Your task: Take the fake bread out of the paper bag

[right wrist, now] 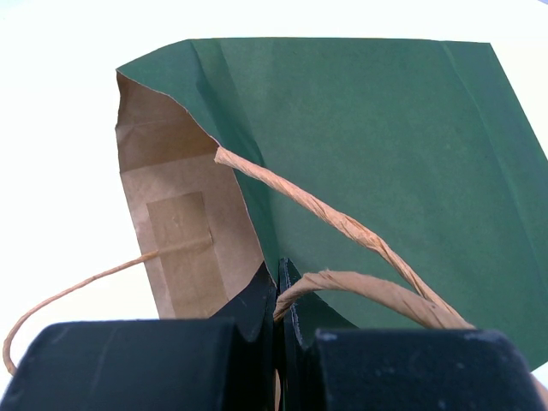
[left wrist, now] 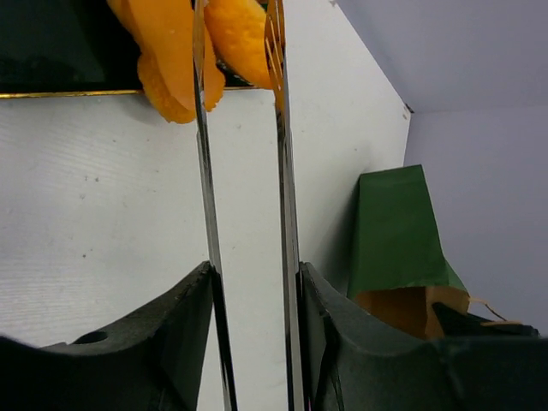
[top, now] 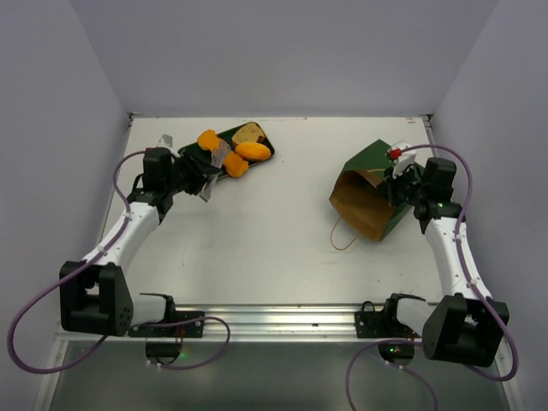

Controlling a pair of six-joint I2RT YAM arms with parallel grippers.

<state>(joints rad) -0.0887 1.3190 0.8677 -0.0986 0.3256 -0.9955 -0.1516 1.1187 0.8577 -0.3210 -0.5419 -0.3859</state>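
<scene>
The right end effector (right wrist: 278, 276) clamps the rim of the paper bag (right wrist: 368, 128); the left end effector (top: 217, 163) holds metal tongs, their tips over the orange rolls, grip on a roll unclear.

Bare white table (top: 282, 231) fills the centre of the top view, a wide lane between the dark green tray (top: 224, 135) of bread pieces (top: 253, 151) at upper left and the paper bag (top: 374, 160) at right. The bag's mouth faces lower left, unblocked; the right gripper (top: 400, 177) crowds its right side.

Inside of paper bag (top: 370, 193) plainly seen in top view; fake bread (left wrist: 163, 60) cropped by top edge in left wrist view.
</scene>
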